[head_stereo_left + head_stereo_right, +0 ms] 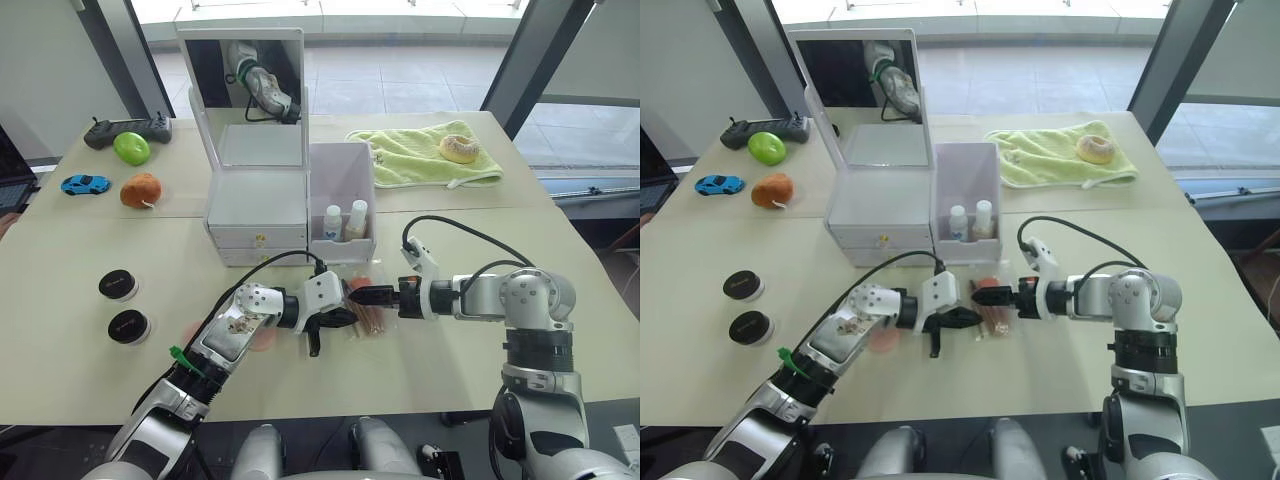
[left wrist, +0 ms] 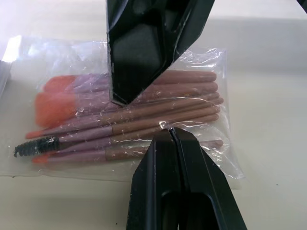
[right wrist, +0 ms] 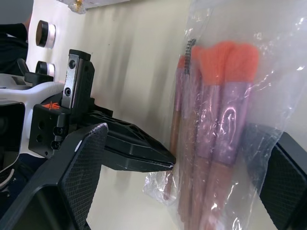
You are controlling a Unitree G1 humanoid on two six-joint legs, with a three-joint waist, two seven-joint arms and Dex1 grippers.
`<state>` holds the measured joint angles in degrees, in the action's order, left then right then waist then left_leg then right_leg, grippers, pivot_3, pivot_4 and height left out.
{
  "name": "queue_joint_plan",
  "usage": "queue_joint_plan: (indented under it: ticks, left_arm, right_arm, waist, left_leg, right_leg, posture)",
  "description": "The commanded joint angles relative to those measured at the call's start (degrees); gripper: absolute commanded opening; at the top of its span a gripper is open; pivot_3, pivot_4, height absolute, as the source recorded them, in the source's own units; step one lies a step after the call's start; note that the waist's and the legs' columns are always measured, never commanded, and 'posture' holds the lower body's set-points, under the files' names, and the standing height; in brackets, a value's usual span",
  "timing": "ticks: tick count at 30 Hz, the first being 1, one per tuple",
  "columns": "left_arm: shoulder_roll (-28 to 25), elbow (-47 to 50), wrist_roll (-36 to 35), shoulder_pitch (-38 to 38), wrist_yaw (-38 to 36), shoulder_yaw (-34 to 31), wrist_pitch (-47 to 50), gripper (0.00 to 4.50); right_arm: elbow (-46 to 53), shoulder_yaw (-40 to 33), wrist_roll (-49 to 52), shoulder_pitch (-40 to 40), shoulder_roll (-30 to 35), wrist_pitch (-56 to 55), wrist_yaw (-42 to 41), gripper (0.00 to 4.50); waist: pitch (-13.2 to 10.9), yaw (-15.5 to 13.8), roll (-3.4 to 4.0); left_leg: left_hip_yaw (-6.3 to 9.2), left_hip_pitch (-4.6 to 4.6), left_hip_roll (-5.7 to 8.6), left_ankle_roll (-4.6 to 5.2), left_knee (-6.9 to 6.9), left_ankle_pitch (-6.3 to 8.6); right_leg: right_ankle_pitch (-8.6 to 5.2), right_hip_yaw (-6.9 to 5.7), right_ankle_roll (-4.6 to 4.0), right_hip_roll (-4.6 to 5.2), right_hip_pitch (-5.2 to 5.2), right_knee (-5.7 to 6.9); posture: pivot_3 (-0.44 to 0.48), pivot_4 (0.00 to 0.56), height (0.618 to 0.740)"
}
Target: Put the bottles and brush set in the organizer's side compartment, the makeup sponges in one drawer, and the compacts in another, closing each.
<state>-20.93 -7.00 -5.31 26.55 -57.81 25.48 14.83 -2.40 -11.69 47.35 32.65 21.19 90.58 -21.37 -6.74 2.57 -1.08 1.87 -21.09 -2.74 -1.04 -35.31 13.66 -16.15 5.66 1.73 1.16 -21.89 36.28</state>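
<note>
Spread left fingers [image 2: 144,115] and right fingers [image 3: 96,158] around clear-bagged pink-handled, orange-bristled brush set [image 2: 139,120]

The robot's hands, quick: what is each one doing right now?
Left hand: open, fingers either side of the bagged brush set.
Right hand: open, fingers either side of the same bag's brush end.

No text, label, brand, number or sign can be read on anything in these views.
</note>
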Motion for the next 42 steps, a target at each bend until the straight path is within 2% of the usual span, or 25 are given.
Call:
queue_joint_plan:
  ticks: [1,10,16,20,26,29,32,36,38,40,42]
  left_arm:
    - [-0.76,0.15,0.68,-0.22,-0.32,-0.66,-0.75,0.00]
    - [-1.02,0.63,0.26,-0.28,-0.56,-1.26,-0.95,0.00]
    - [-0.44,1.91,-2.36,-0.51,-0.62,-3.53,0.30,0.00]
    - [-1.77,8.73,-10.07,-1.41,-2.99,-8.98,5.78,0.00]
    - [-12.12,23.85,-26.44,-5.69,-8.48,-20.32,19.71,0.00]
    - [-17.18,27.98,-32.05,-7.75,-8.37,-25.67,24.70,0.00]
    - [-19.86,29.99,-32.82,-9.41,-7.47,-27.04,25.74,0.61]
    - [-18.07,29.04,-30.93,-9.49,-5.94,-24.01,23.74,1.80]
    - [-16.79,26.83,-27.71,-8.75,-5.19,-21.56,20.89,1.80]
    - [-15.24,23.96,-24.52,-7.98,-5.44,-18.51,17.49,2.20]
    - [-12.54,20.27,-20.97,-7.19,-4.81,-14.95,13.89,2.62]
  right_arm:
    - [-0.13,-0.07,-1.12,0.57,1.07,-0.42,-0.87,3.60]
    - [0.08,0.29,-3.56,-0.09,1.64,-1.41,-2.29,0.57]
    - [2.15,-3.25,-3.20,-0.39,0.85,-0.91,-2.11,0.57]
    - [7.64,-8.43,-1.01,-0.64,-0.05,1.45,-1.25,0.57]
    - [19.08,-12.68,8.72,-4.01,2.06,1.92,0.23,0.57]
    - [22.52,-15.15,14.04,-5.94,3.22,1.92,2.03,0.57]
    - [24.59,-16.01,16.25,-7.86,3.22,1.92,4.18,0.52]
    - [22.83,-13.89,13.45,-8.39,2.13,1.92,7.45,0.52]
    - [19.80,-12.98,11.23,-7.83,2.67,1.69,7.96,0.52]
    - [16.26,-11.75,9.00,-7.35,4.22,0.64,7.36,0.52]
    - [13.09,-9.77,7.00,-6.97,5.96,-0.72,6.02,1.12]
  waist:
    - [0.00,-0.02,0.01]
    - [0.00,-0.05,0.01]
    - [0.00,-0.05,0.01]
    - [-0.01,-0.05,0.01]
    - [-0.03,0.37,0.05]
    - [-0.05,0.35,0.06]
    - [-0.07,0.08,0.04]
    - [-0.07,-0.04,0.04]
    - [-0.07,-0.03,0.03]
    - [-0.07,-0.04,0.04]
    - [-0.07,-0.12,0.04]
  left_leg:
    - [0.00,0.00,0.00,0.00,0.00,0.00]
    - [0.00,0.00,0.01,0.00,-0.01,0.00]
    - [0.00,-0.01,0.00,0.00,-0.01,0.00]
    - [0.01,-0.06,0.00,0.00,-0.01,0.00]
    - [0.04,-0.07,-0.04,0.00,0.06,0.00]
    - [0.04,-0.04,-0.05,0.00,0.07,0.00]
    - [0.04,-0.05,-0.04,0.00,0.06,0.00]
    - [0.03,-0.06,-0.02,-0.01,0.06,0.00]
    - [0.01,-0.05,-0.01,-0.01,0.06,0.00]
    - [0.02,-0.05,-0.01,-0.01,0.06,0.00]
    - [0.01,-0.05,0.00,-0.01,0.06,0.00]
  right_leg:
    - [0.00,0.00,0.00,0.00,0.00,0.00]
    - [0.00,0.00,0.01,0.01,-0.03,0.00]
    - [0.00,0.00,0.01,0.01,-0.04,-0.01]
    - [0.00,0.00,0.02,0.01,-0.10,0.00]
    - [-0.11,-0.01,0.20,-0.01,-0.15,0.01]
    - [-0.22,-0.02,0.39,0.00,-0.14,-0.02]
    - [-0.22,-0.02,0.40,0.00,-0.13,-0.07]
    - [-0.22,-0.02,0.39,0.01,-0.10,-0.15]
    - [-0.22,0.01,0.38,0.01,-0.11,-0.15]
    - [-0.21,0.01,0.37,0.01,-0.11,-0.14]
    - [-0.21,0.02,0.36,0.01,-0.12,-0.15]
  posture:
    - [0.000,0.150,0.740]
    - [0.000,0.150,0.740]
    - [0.000,0.150,0.740]
    - [0.000,0.150,0.740]
    - [0.000,0.150,0.740]
    - [0.000,0.150,0.740]
    - [0.000,0.150,0.740]
    - [0.000,0.150,0.740]
    - [0.000,0.150,0.740]
    - [0.000,0.150,0.740]
    - [0.000,0.150,0.740]
